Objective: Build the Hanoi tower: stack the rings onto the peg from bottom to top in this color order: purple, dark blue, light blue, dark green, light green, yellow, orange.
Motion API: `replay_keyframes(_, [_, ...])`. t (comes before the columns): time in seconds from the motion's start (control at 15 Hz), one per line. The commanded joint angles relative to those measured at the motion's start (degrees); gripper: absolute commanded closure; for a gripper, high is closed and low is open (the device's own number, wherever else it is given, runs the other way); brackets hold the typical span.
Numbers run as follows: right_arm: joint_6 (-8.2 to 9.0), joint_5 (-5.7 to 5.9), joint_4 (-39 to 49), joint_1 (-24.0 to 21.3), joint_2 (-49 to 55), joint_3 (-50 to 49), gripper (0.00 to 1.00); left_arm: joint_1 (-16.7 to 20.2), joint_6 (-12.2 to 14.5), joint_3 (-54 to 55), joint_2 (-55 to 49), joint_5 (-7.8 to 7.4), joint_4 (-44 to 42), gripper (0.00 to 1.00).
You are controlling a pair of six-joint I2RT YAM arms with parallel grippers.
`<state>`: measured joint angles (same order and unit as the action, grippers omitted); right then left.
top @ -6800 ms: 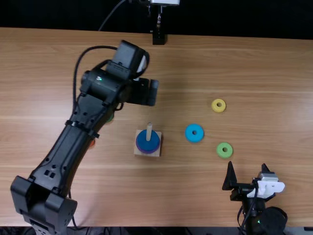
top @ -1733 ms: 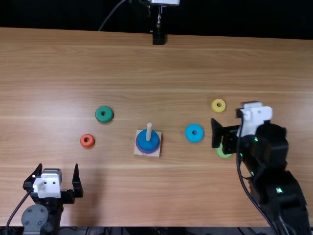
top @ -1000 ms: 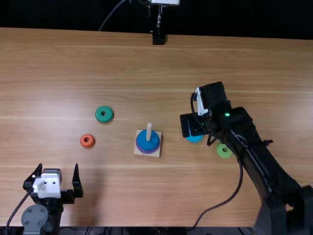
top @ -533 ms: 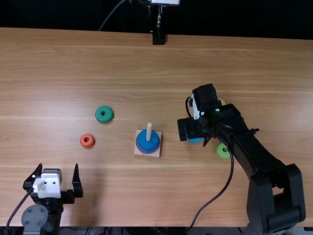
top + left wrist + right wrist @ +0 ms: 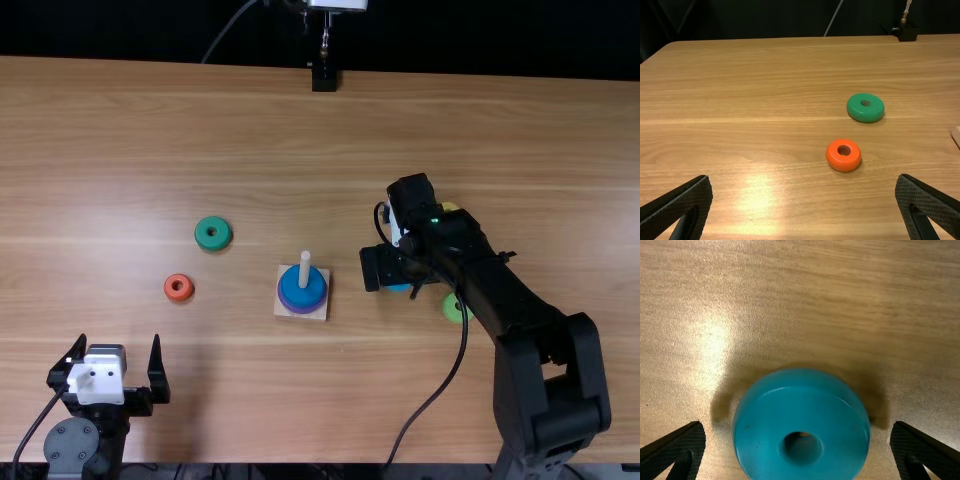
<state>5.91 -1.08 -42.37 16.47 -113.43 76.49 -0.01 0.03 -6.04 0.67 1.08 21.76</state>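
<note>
Light blue's turn: the right tool [image 5: 797,424] is open, fingers either side of the light blue ring [image 5: 765,435] on the desk [image 5: 140,130], right of the peg [image 5: 305,270]. Next, it should close squarely, then lift.

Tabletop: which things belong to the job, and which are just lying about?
Job: peg; purple ring; dark blue ring; light blue ring; dark green ring; light green ring; yellow ring; orange ring.

Just there: black stand at the far edge; thin cable in the background.
</note>
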Motion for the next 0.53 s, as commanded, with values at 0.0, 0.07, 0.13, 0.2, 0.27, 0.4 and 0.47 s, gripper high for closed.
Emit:
replay_keyframes(0.0, [0.42,0.03,0.01,0.05,-1.09,1.65,0.27,0.27,0.71,6.04,-0.67,-0.55,4.71,0.0])
replay_keyframes(0.07, [0.42,0.03,-0.09,0.14,-1.01,1.56,0.38,0.27,0.71,6.04,-0.67,-0.55,4.71,0.0])
replay_keyframes(0.13, [0.42,0.03,-0.09,0.14,-1.09,1.47,0.51,0.27,0.71,6.04,-0.67,-0.55,4.71,0.0])
replay_keyframes(0.2, [0.42,0.03,-0.2,0.14,-1.01,1.38,0.64,0.27,0.71,6.04,-0.67,-0.55,4.71,0.0])
replay_keyframes(0.27, [0.42,0.03,-0.2,0.14,-1.01,1.38,0.76,0.27,0.71,6.04,-0.67,-0.55,4.71,0.0])
replay_keyframes(0.4, [0.42,0.03,-0.2,0.23,-1.01,1.21,0.97,0.27,0.71,6.04,-0.67,-0.55,4.71,0.0])
replay_keyframes(0.47, [0.42,0.03,-0.2,0.23,-1.01,1.12,1.0,0.27,0.71,6.04,-0.67,-0.55,4.71,0.0])
